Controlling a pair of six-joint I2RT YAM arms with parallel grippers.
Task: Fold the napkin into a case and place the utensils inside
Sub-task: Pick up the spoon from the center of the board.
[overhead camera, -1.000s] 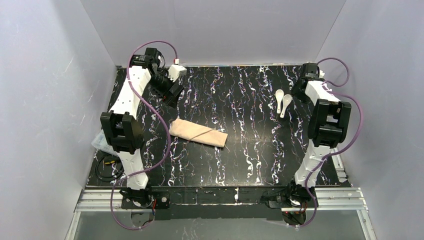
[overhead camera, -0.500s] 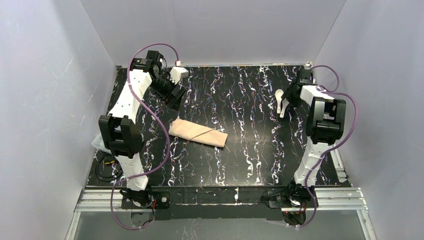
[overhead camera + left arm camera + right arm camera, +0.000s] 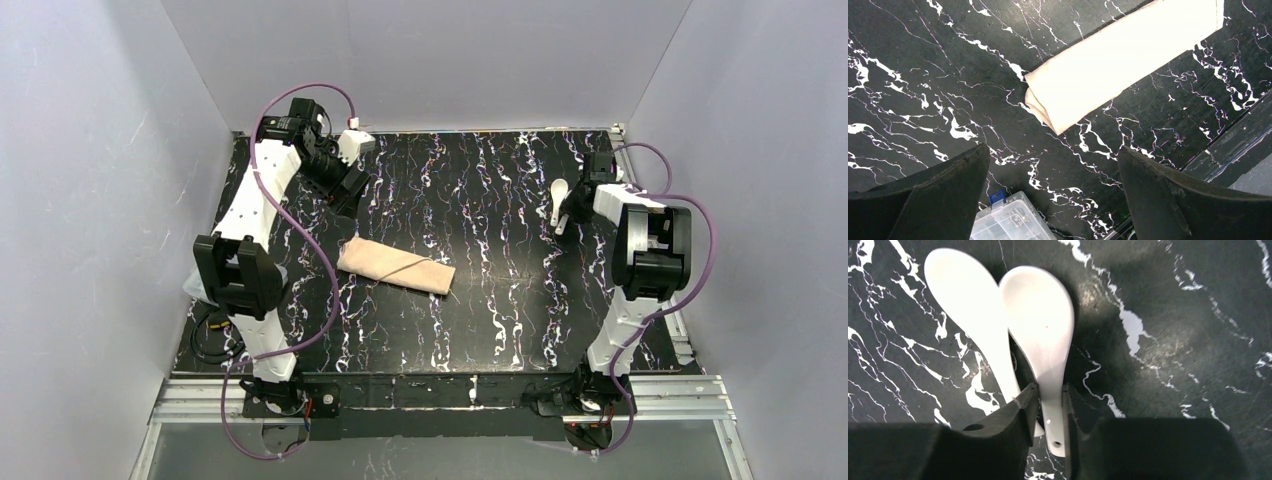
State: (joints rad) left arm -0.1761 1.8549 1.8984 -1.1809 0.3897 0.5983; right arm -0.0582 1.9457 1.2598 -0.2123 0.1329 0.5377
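The napkin is folded into a long beige case (image 3: 396, 266) lying at the middle left of the table; it also shows in the left wrist view (image 3: 1118, 60). Two white spoons (image 3: 557, 200) lie side by side at the back right. My right gripper (image 3: 572, 208) is down on them. In the right wrist view the right gripper (image 3: 1049, 400) is shut on the handle of the right-hand spoon (image 3: 1040, 325). The other spoon (image 3: 973, 305) lies touching it on the left. My left gripper (image 3: 350, 185) hovers open and empty behind the case, its jaws wide apart (image 3: 1053, 165).
A clear plastic compartment box (image 3: 1008, 220) with a blue latch sits at the table's left edge, by the left arm (image 3: 200, 280). Grey walls close in the table on three sides. Purple cables loop off both arms.
My right gripper has come down from the back right corner onto the spoons and closed on one handle. My left gripper has shifted slightly at the back left.
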